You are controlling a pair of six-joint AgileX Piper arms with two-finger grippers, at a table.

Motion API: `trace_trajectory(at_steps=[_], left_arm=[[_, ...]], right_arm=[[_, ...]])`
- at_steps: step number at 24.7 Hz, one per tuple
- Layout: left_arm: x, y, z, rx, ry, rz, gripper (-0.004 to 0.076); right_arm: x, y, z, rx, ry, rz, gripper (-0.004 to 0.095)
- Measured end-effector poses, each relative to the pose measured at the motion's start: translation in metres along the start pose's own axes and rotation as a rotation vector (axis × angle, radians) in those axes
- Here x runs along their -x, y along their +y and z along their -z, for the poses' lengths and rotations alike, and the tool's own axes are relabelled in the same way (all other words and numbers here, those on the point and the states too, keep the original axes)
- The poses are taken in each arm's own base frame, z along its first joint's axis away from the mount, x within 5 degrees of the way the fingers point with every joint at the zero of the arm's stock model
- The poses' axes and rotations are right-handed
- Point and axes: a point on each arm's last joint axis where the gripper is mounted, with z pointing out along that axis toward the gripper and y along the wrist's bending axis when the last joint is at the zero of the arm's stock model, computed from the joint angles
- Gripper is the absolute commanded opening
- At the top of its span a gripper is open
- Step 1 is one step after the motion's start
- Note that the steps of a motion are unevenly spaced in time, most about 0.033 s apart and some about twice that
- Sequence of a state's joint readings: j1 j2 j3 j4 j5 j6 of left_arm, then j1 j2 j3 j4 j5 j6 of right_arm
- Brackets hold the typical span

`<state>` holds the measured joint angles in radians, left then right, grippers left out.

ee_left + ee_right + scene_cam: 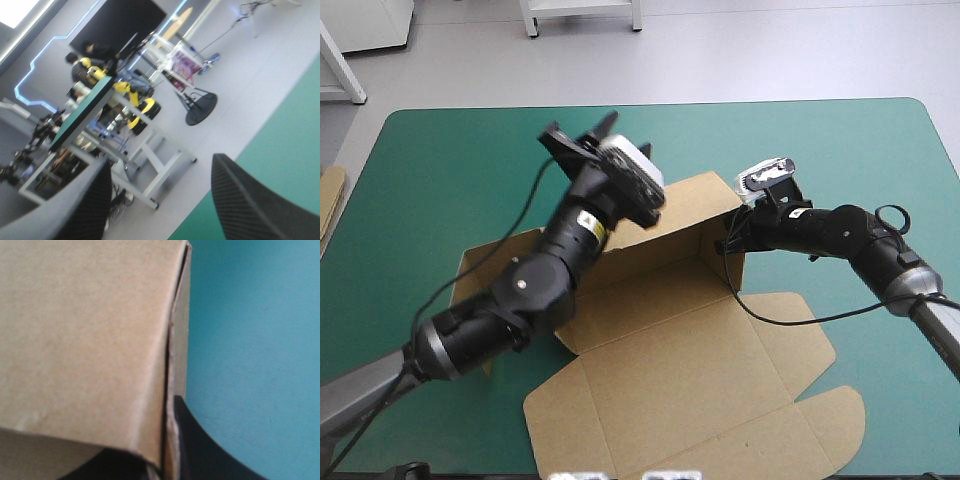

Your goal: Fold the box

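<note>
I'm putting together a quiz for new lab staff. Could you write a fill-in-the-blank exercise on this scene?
1. The raised left gripper is ___ (open or shut).
2. The right gripper is shut on a wall of the brown ___.
3. Its lid lies ___, not upright, on the teal-green cover.
Missing words: open; box; flat.

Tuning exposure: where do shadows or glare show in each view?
High view: even light, soft shadow on the box under the left arm. Right wrist view: dark shadow line along the box's wall seam. Left wrist view: no glare on the teal-green cover.
</note>
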<state>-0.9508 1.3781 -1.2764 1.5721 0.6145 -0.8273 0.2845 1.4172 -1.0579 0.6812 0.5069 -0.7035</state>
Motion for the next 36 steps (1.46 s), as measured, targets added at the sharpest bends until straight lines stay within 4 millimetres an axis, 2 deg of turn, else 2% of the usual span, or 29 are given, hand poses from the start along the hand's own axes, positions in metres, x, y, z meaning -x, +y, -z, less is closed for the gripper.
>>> trace_trajectory(at_steps=[3, 7, 8, 10, 12, 13, 14, 18, 21, 27, 29, 32, 36], left_arm=[[-0.02, 0.046, -0.018, 0.1, 0.082, 0.133, 0.0423], [-0.064, 0.1, -0.03, 0.216, 0.216, 0.345, 0.0423], [-0.083, 0.117, -0.032, 0.252, 0.266, 0.426, 0.0423], [-0.117, 0.143, -0.029, 0.298, 0.362, 0.53, 0.0423], [-0.142, 0.162, -0.022, 0.337, 0.446, 0.566, 0.0405], [-0.149, 0.166, -0.02, 0.344, 0.473, 0.583, 0.0399], [-0.165, 0.174, -0.014, 0.365, 0.553, 0.612, 0.0399], [-0.227, 0.179, 0.005, 0.335, 0.868, 0.79, 0.0399], [-0.263, 0.172, 0.019, 0.272, 0.964, 0.966, 0.0399], [-0.272, 0.172, 0.025, 0.237, 0.971, 0.994, 0.0399], [-0.272, 0.171, 0.024, 0.226, 0.97, 0.993, 0.0399], [-0.271, 0.169, 0.024, 0.203, 0.975, 0.995, 0.0398], [-0.271, 0.167, 0.025, 0.171, 0.989, 0.991, 0.0399]], right_arm=[[0.0, 0.0, 0.0, 0.0, 0.0, -0.001, -0.0017], [0.0, 0.0, 0.0, -0.001, 0.0, -0.002, -0.0017], [0.0, 0.0, 0.0, -0.001, 0.0, -0.002, -0.0017], [0.0, 0.0, 0.0, 0.0, 0.002, -0.013, -0.0017], [0.0, 0.0, 0.0, -0.001, 0.002, -0.031, -0.0017], [0.0, 0.0, 0.0, -0.002, 0.002, -0.032, -0.0017], [0.0, 0.0, 0.0, -0.003, 0.001, -0.038, -0.0017], [0.007, 0.001, 0.005, -0.005, 0.023, -0.041, -0.0017], [0.024, -0.003, 0.019, -0.043, 0.062, -0.037, -0.0017], [0.063, -0.029, 0.054, -0.14, 0.082, -0.109, -0.0017], [0.075, -0.04, 0.059, -0.172, 0.119, -0.129, -0.0017], [0.085, -0.054, 0.05, -0.195, 0.223, -0.145, -0.0017], [0.088, -0.071, 0.017, -0.179, 0.359, -0.182, -0.0017]])
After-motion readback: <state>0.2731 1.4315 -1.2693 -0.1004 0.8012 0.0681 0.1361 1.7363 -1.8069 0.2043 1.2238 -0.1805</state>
